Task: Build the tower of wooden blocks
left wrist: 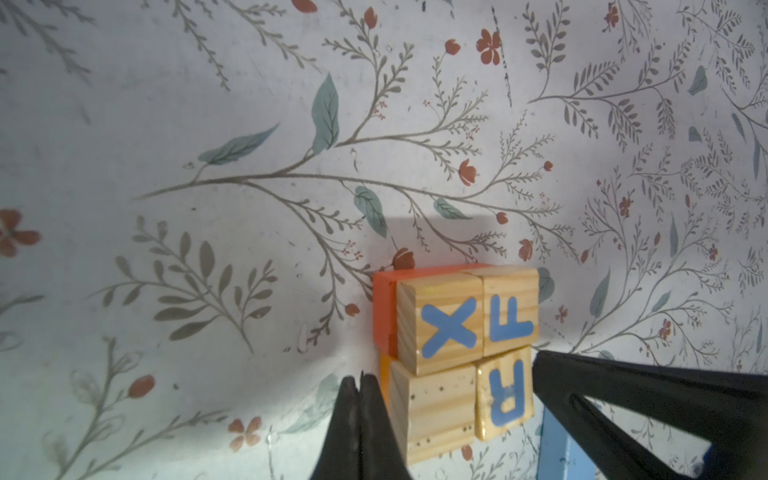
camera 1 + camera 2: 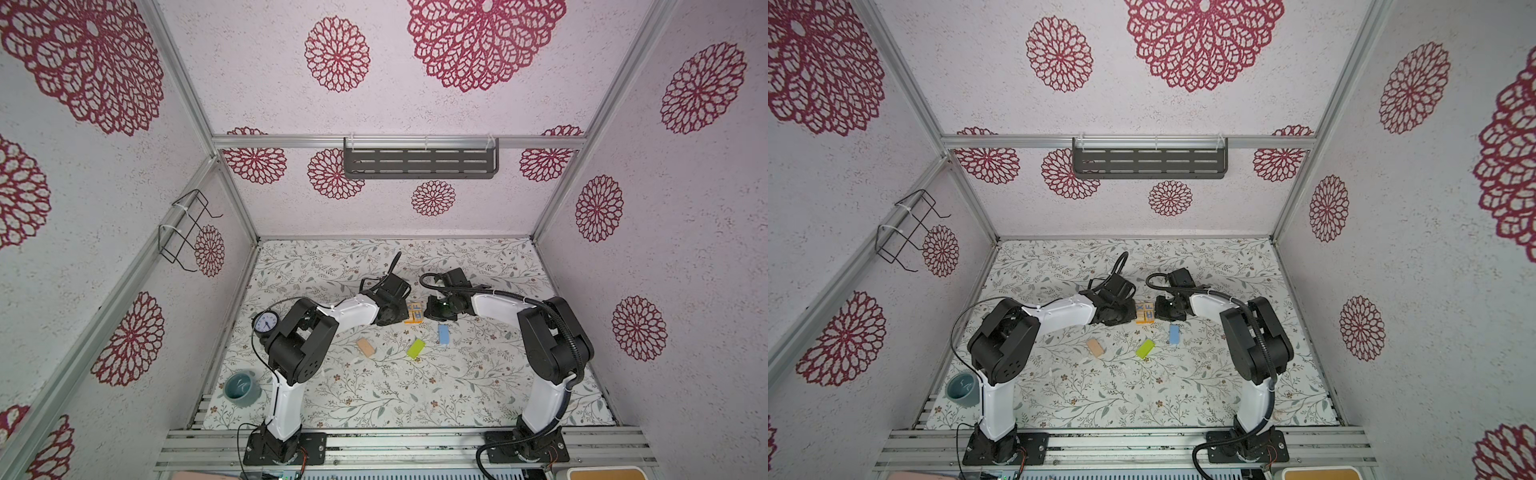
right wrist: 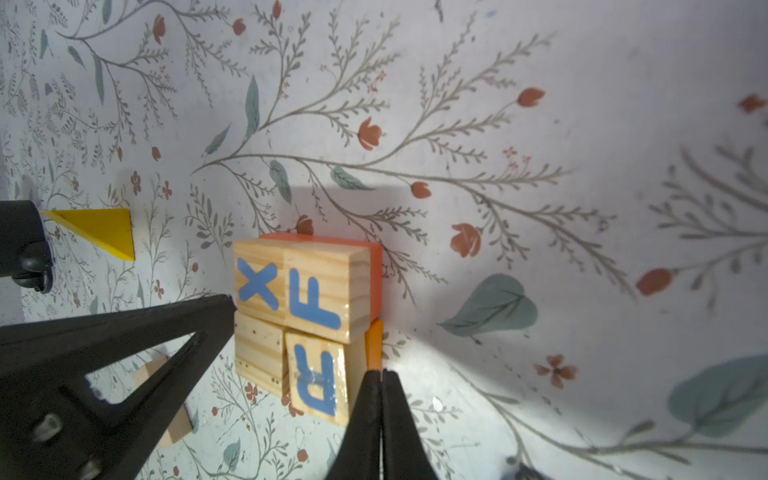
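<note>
**1. Claw state**
We find the left claw (image 1: 360,388) clenched: its two fingers are pressed flat together with nothing between them. The right claw (image 3: 381,386) is likewise clenched and empty.

**2. Tower position**
The tower (image 2: 414,312) stands directly between the two claws, with one claw at each of its opposite sides. Its lower layer is an orange block (image 1: 384,307) and an orange-yellow piece (image 3: 374,345). Four natural-wood cubes sit on top in a square:
- the X cube (image 1: 440,328)
- the F cube (image 1: 509,311)
- the R cube (image 1: 505,395)
- a plain-topped cube (image 1: 436,411)

The left claw's tips lie just beside the plain-topped cube. The right claw's tips lie just beside the R cube. We cannot tell whether either claw actually touches the wood.

**3. Loose blocks**
Three blocks lie flat on the floral mat (image 2: 374,399), on the arm-base side of the claws:
- a light blue block (image 2: 444,334), nearest the right claw
- a tan block (image 2: 365,347), nearer the left claw
- a lime green block (image 2: 415,348), between those two

A yellow wedge (image 3: 99,230) lies near the left claw, apart from the tower.
</note>
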{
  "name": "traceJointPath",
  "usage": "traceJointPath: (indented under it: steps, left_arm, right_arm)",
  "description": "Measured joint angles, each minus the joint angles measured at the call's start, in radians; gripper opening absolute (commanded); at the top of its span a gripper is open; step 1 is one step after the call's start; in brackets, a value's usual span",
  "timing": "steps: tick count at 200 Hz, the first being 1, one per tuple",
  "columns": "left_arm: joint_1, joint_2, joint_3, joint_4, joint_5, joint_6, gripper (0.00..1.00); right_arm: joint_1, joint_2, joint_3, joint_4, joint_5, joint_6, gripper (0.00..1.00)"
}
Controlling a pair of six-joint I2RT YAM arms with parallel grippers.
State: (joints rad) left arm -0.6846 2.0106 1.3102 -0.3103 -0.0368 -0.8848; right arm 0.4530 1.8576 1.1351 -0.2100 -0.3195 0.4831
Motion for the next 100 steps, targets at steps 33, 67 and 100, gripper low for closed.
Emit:
traceJointPath:
  steps: [33,67,100]
  left_arm:
    - [-0.008,0.000,0.007,0.002,0.003,-0.003,0.00]
    - [-0.016,0.000,0.017,0.003,0.003,-0.006,0.00]
    - [-0.018,0.000,0.019,0.002,0.002,-0.007,0.00]
  right_arm:
    - [0.003,0.000,0.000,0.004,0.000,0.001,0.08]
    - [0.003,0.000,0.000,0.004,0.000,0.008,0.08]
    - [0.003,0.000,0.000,0.004,0.000,0.008,0.08]
